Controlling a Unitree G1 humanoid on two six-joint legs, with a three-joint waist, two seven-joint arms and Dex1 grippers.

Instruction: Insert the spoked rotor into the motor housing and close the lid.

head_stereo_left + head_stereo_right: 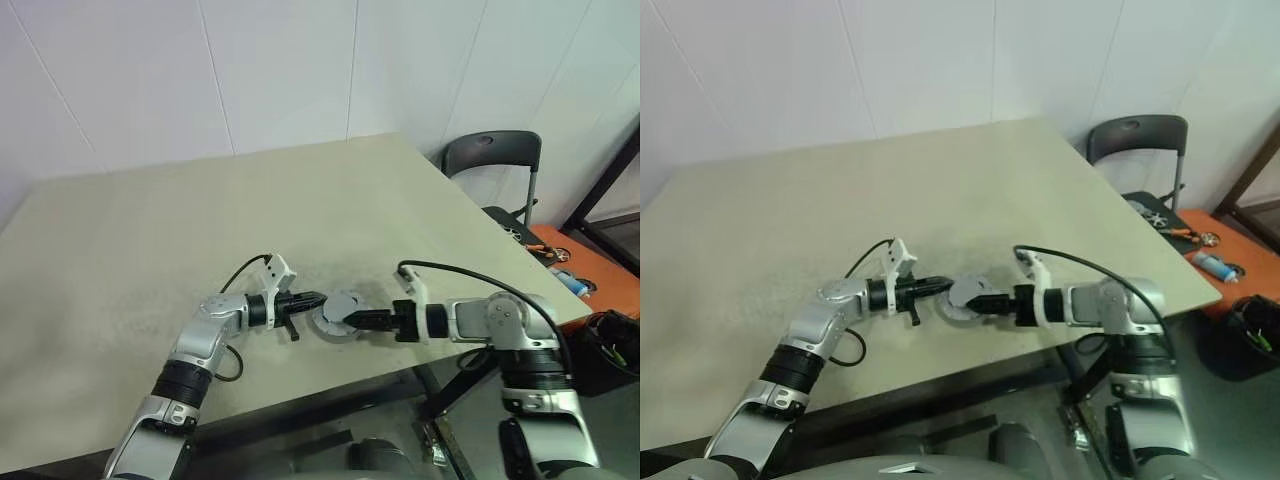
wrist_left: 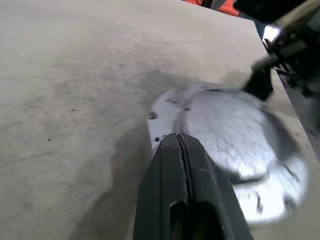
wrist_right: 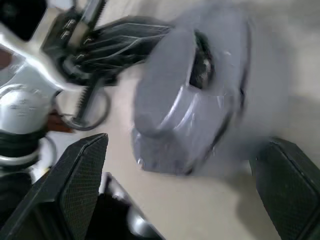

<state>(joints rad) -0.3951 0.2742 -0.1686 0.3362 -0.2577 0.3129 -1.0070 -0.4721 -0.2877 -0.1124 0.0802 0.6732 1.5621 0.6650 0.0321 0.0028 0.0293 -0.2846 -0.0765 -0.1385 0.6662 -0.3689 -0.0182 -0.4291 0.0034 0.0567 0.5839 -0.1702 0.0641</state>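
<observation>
Left eye view, closed left gripper (image 1: 318, 297) and open right gripper (image 1: 352, 320) flanking motor housing (image 1: 338, 316), chair (image 1: 492, 160) beyond.

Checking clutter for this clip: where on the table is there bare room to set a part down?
The table is bare from the far wall edge to both sides. The crowded spot is near the front edge, where the shut left gripper and open right gripper flank the motor housing.

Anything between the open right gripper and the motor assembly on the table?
Nothing visible. The right gripper stands open with the silver motor assembly directly ahead between its fingers; the shut left gripper sits at the far side.
</observation>
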